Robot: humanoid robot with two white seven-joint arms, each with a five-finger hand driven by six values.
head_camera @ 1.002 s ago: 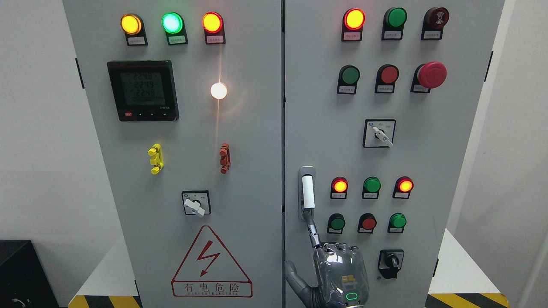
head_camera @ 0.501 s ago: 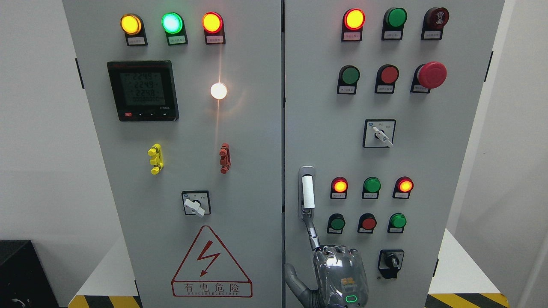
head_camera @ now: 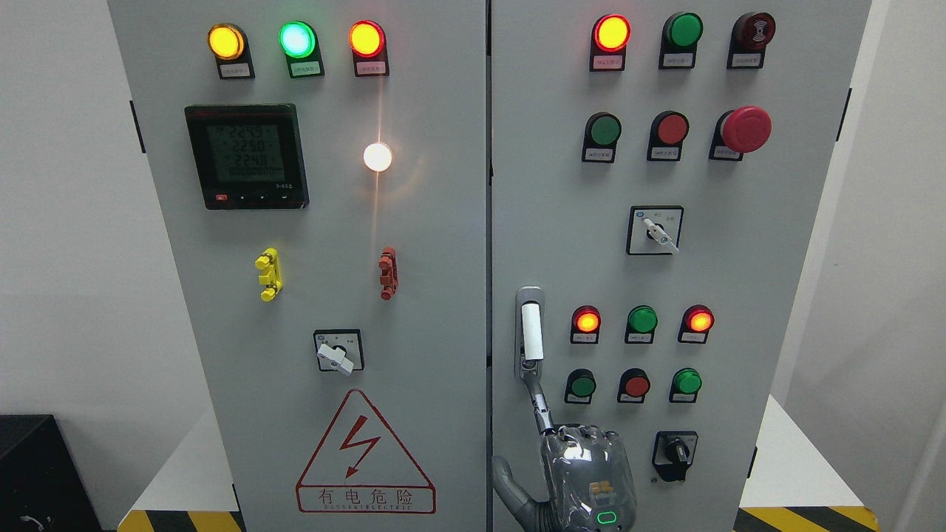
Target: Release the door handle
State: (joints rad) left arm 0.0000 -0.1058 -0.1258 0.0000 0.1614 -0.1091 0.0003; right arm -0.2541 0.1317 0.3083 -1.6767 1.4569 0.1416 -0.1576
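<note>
A red mushroom button sits far above the hand, to its right. A warning triangle lies to its left, a black rotary switch just right.

Bright even light, sharp focus, white lamp flaring vertically

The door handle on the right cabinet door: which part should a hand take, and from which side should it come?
Grip the white sleeved bar of the door handle, likely from the front, fingers wrapping from the right. The bar stands upright, proud of its recessed plate, close to the door's left edge, so the right side looks more open. The right hand below reaches one finger to the handle's lower end.
</note>
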